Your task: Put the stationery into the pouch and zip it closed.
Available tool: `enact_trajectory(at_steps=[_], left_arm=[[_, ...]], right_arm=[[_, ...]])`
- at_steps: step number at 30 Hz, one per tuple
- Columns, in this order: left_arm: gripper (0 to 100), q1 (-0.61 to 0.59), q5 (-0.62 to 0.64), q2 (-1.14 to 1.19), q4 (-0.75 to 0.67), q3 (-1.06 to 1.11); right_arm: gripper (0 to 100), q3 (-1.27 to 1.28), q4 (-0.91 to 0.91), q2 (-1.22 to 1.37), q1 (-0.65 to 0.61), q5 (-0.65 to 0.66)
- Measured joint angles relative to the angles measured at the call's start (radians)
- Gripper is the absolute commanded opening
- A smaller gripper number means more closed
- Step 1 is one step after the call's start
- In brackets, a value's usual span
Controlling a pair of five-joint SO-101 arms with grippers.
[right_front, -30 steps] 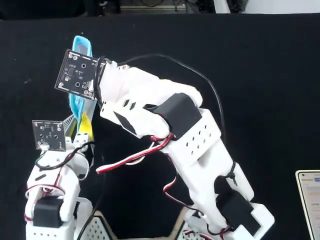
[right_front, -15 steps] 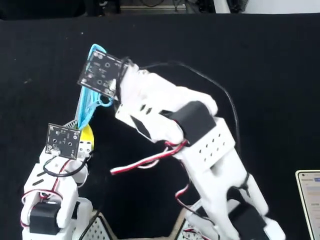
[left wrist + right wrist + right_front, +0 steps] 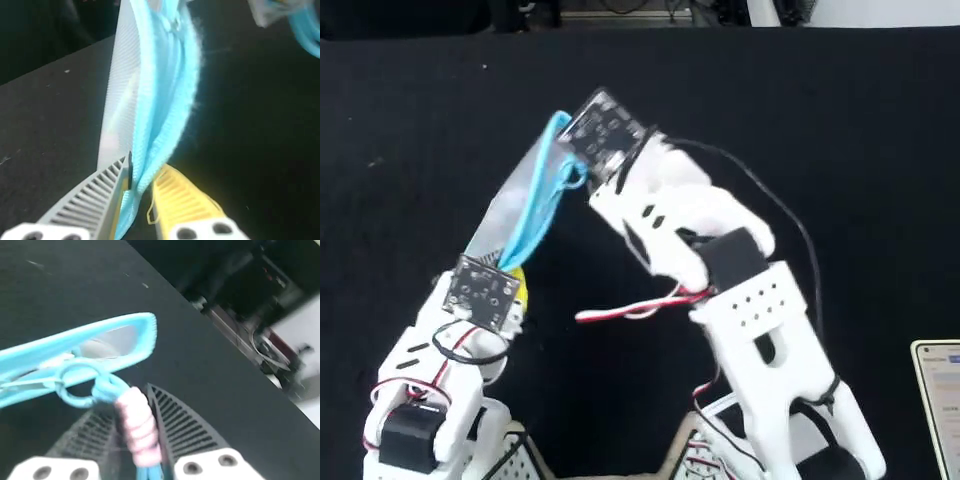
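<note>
A translucent pouch with light-blue zip edging hangs slanted above the black table, stretched between both arms. My left gripper holds its lower end. In the left wrist view the grey and yellow fingers of that gripper are shut on the blue edge of the pouch. My right gripper is at the pouch's upper end. In the right wrist view this gripper is shut on the pink-beaded zip pull, whose blue loop leads to the pouch. I cannot tell what is inside.
A black cloth covers the table. A white-framed device with a lit screen lies at the near right edge. The right arm's white body spans the middle of the table.
The right gripper has swung right and away with the zip pull. The pouch has tipped from nearly upright to a slant, and the left gripper has followed to the right.
</note>
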Motion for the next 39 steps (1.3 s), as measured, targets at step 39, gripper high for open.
enact_trajectory(at_steps=[39], left_arm=[[3,0.031,-0.012,0.000,0.008,0.002]], right_arm=[[1.1,-0.184,-0.226,0.486,0.233,-0.021]])
